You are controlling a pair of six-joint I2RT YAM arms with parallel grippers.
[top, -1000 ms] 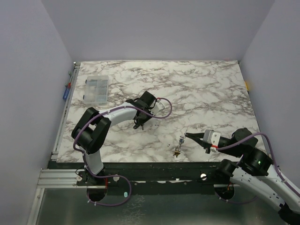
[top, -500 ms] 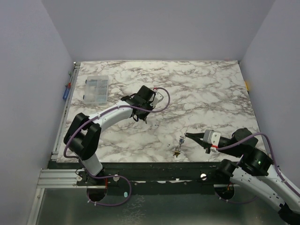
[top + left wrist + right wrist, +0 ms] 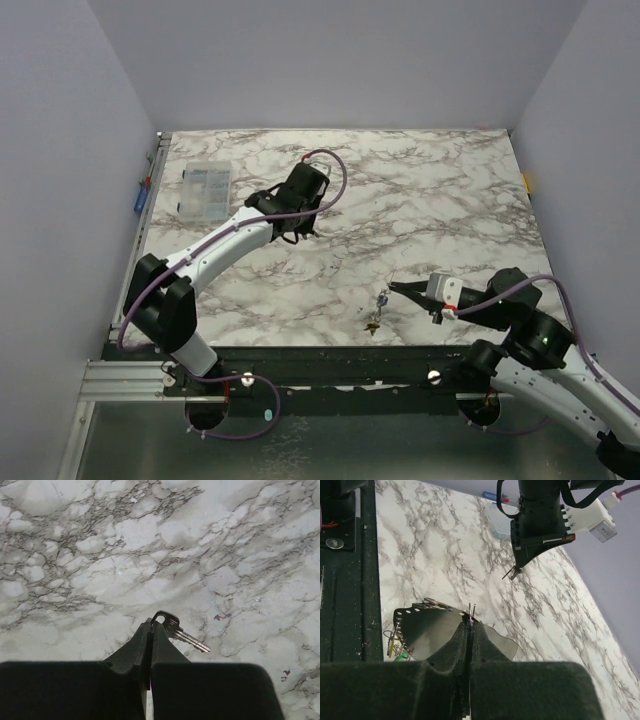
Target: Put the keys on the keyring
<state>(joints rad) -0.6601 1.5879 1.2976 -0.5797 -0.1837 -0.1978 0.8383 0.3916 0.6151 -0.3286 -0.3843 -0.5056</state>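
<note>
My left gripper (image 3: 151,625) is shut on the dark head of a small silver key (image 3: 186,636), whose blade sticks out to the right above the marble. In the top view this gripper (image 3: 295,232) hangs over the table's middle left. My right gripper (image 3: 471,621) is shut on the thin silvery keyring (image 3: 472,610), whose two wire ends poke up past the fingertips. Several keys (image 3: 396,644), some with yellow and green heads, hang from it beside a dark flat plate with holes (image 3: 427,627). In the top view the right gripper (image 3: 395,288) holds this bunch (image 3: 378,312) near the front edge.
A clear plastic compartment box (image 3: 205,190) sits at the far left of the marble table (image 3: 450,200). Purple cables loop off both arms. A dark rail (image 3: 320,358) runs along the front edge. Grey walls enclose three sides.
My left arm has stretched out and carried its key away from the front edge, toward the table's back. My right gripper has shifted slightly left with the keyring.
</note>
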